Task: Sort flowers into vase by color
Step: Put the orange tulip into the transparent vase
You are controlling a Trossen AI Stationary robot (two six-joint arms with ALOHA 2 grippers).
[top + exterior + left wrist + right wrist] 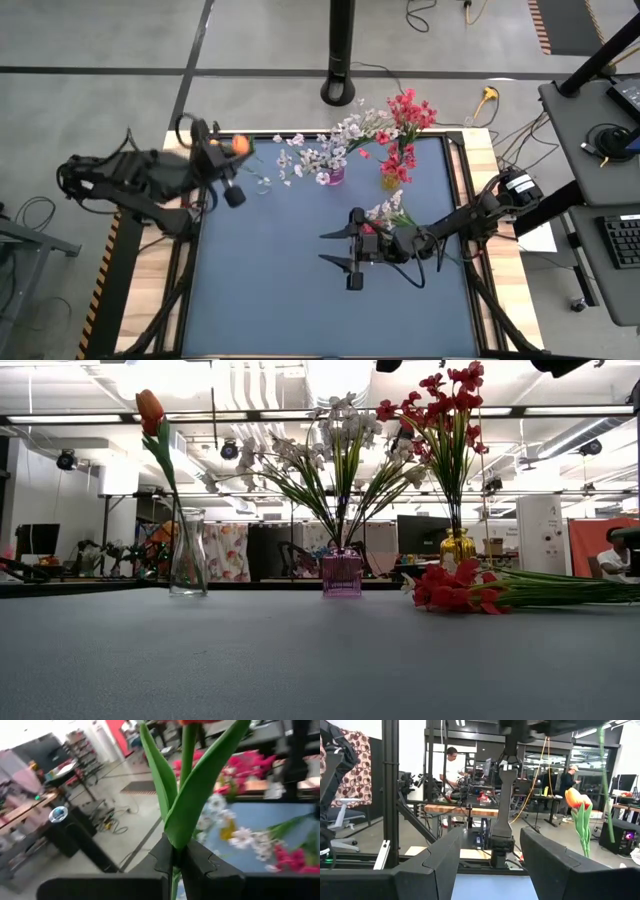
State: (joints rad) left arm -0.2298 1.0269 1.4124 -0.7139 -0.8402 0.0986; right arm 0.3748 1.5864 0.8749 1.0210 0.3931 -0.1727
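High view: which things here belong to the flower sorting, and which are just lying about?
Job:
- orange tulip, in the shut left gripper
- clear vase
- pink vase with white sprays
- yellow vase with red flowers
- loose flowers lying by the right gripper

Lying about:
- cables on the floor
- keyboard

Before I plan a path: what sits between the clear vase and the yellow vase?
The pink vase of white flowers stands between the clear vase and the yellow vase, seen in the low view.

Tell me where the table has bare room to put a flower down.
The near half of the blue table is bare. The far edge is crowded: clear glass vase, pink vase of white sprays, yellow vase of red blossoms. Loose flowers lie beside the right tool.
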